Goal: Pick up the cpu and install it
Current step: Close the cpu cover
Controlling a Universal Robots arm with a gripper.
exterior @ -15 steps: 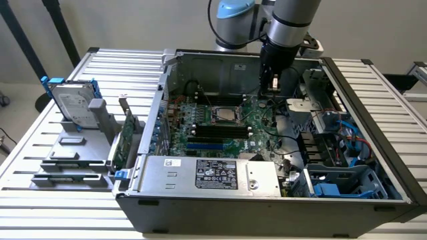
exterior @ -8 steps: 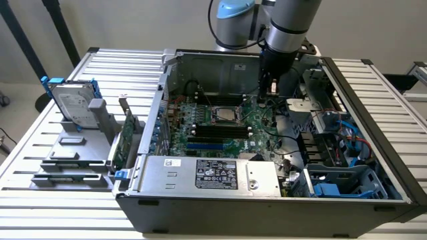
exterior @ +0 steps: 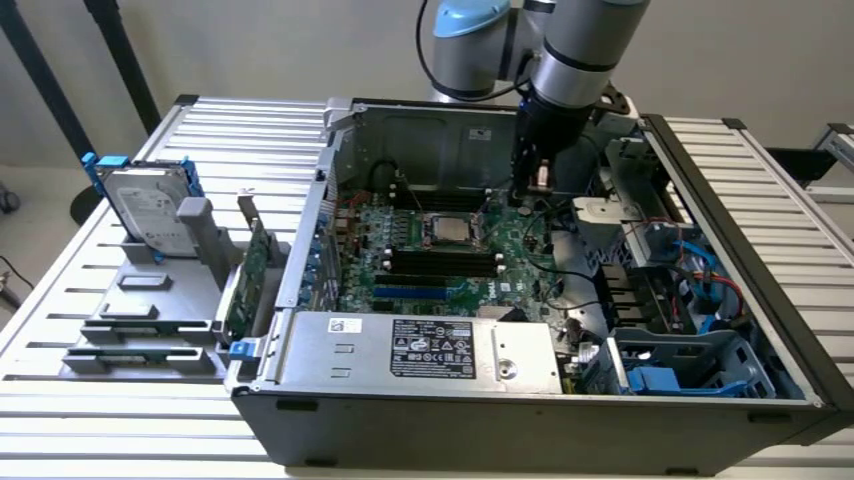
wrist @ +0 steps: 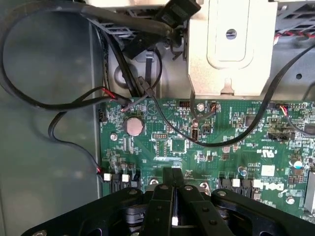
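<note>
The green circuit board [wrist: 162, 147] is carrying white print; the jaws are showing black. A black label is marking the long grey metal box [exterior: 414, 345]. Blue rails are edging the rectangular silver hard drive [exterior: 140, 210]; the slatted metal tabletop [exterior: 240, 125] is showing pale-grey stripes.

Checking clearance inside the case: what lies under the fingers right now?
Green motherboard with a round coin battery and black cables crossing it. The shut fingers cover the spot directly beneath their tips.

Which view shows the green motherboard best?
Exterior view: most of the green motherboard shows, with black memory slots and square metal socket. Wrist view gives one edge close up, around a round silver coin cell.
</note>
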